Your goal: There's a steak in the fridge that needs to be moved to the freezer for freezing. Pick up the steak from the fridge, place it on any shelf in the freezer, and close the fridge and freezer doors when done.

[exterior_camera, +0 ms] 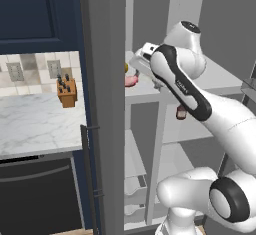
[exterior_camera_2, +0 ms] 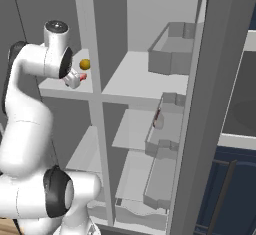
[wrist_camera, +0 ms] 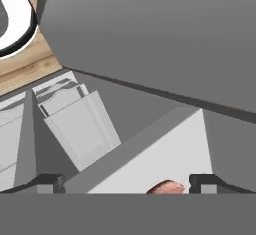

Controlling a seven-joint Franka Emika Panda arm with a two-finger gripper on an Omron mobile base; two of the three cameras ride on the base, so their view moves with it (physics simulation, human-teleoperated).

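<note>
Grey walls and white boards of the open side-by-side unit close round my arm, with the marble table point(exterior_camera: 35, 121) and its knife block point(exterior_camera: 66, 92) off to the left, outside the work. My tool point(wrist_camera: 127, 183) is reached into the freezer point(exterior_camera: 145, 129), the narrow section, at the height of its upper shelf point(exterior_camera_2: 52, 86), and its fingertips point(wrist_camera: 50, 181) stand spread wide with nothing pinched between them. The steak point(exterior_camera: 131, 81) lies flat on that shelf near the front edge; in the hand view it shows as a pink slab between the tips, closer to one side, and I judge it is resting on the board by its own weight, not on me. A small yellow fruit point(exterior_camera_2: 85, 64) sits just beside it, a little further back, so I came in low and from the front to keep clear of it. A brown bottle point(exterior_camera: 181, 112) stands lower down in the fridge point(exterior_camera_2: 145, 79), well apart from my work. Both of the fridge and freezer doors point(exterior_camera_2: 212, 104) hang wide, the wider one with its grey bins point(exterior_camera_2: 165, 124) facing in, because I needed the room to swing across. The placing looks done to me; what remains is to back the tool straight out without dragging the meat off the edge, then shut the two panels
</note>
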